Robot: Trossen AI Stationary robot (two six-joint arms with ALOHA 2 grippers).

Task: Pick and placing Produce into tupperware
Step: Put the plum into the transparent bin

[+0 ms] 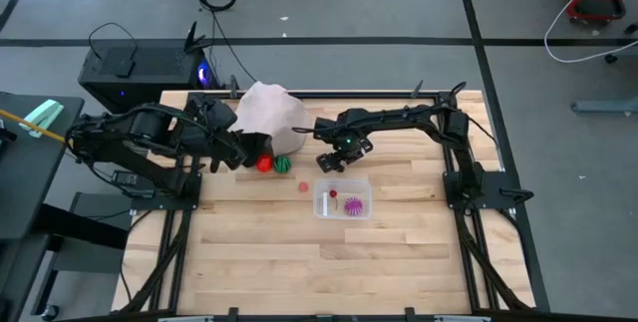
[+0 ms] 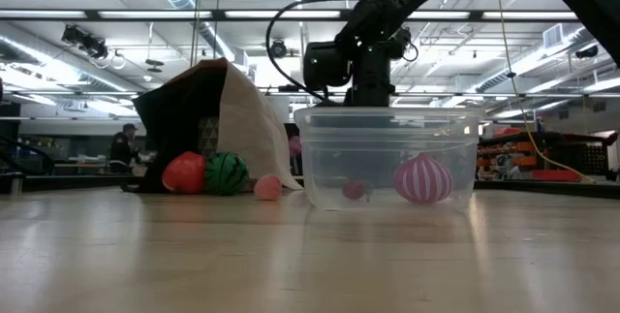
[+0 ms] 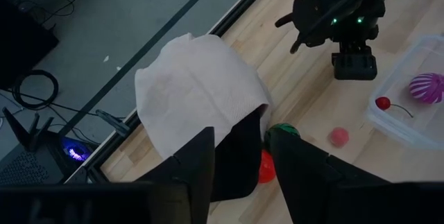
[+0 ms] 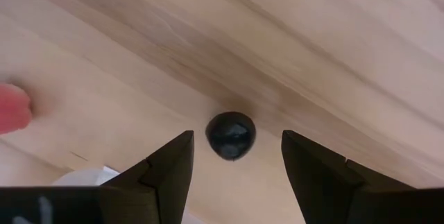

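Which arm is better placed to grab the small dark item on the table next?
Right. The right gripper hangs open directly above the dark round piece; the left gripper is at the bag.

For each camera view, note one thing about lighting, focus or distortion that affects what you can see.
High view: even light, tupperware small. Low view: ceiling lights glare; bag interior dark. Left wrist view: own fingers silhouetted. Right wrist view: right gripper close to the table, wood grain soft, dark ball in shadow.
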